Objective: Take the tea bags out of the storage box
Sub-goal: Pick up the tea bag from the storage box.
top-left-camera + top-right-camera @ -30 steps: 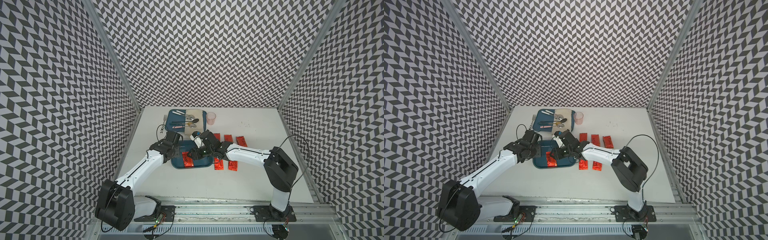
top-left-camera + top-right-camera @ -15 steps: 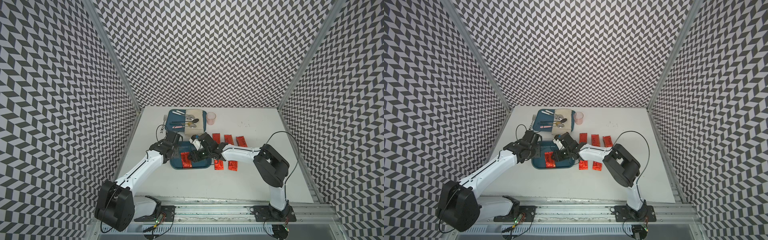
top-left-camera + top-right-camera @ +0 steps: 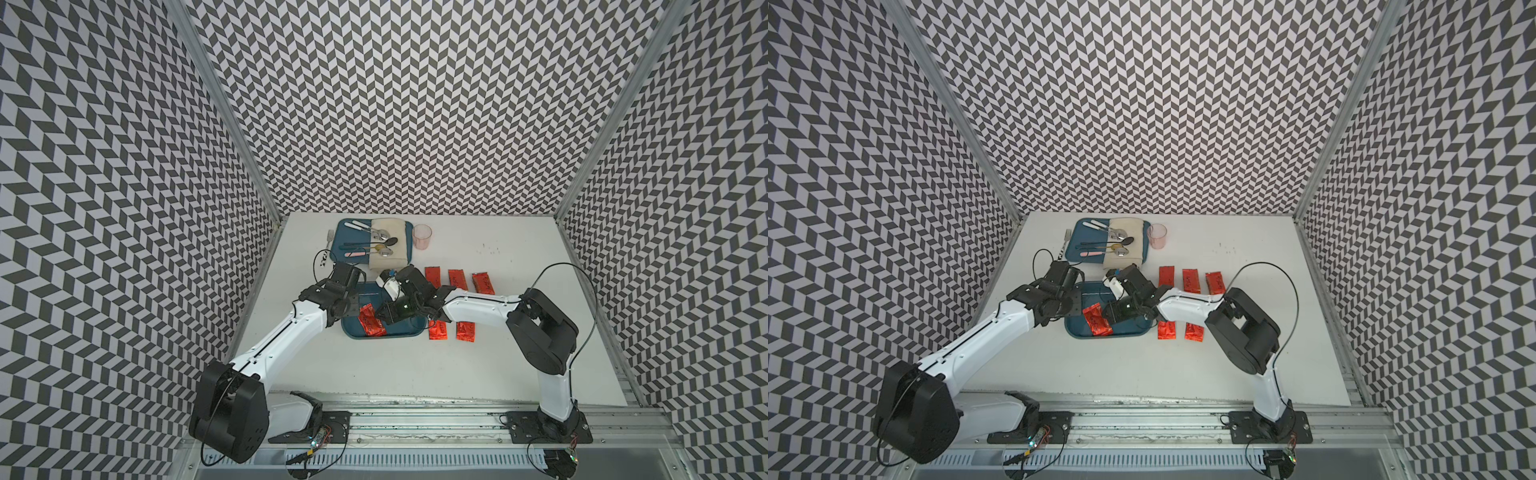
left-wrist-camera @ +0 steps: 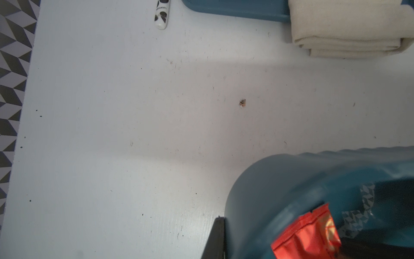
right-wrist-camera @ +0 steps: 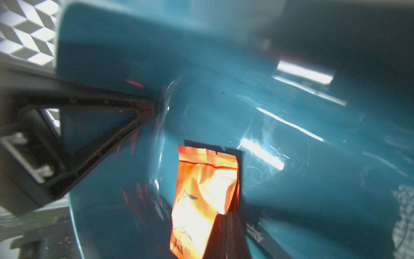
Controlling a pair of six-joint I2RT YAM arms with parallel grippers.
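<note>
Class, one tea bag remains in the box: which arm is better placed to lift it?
Right. The right end effector is shut on the tea bag inside the box; the left end effector only grips the box's wall.

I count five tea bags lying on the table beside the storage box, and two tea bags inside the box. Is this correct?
Not quite. Only one tea bag lies inside the storage box, not two; both top views show this. The rest holds: five tea bags lie on the table beside the box.
</note>
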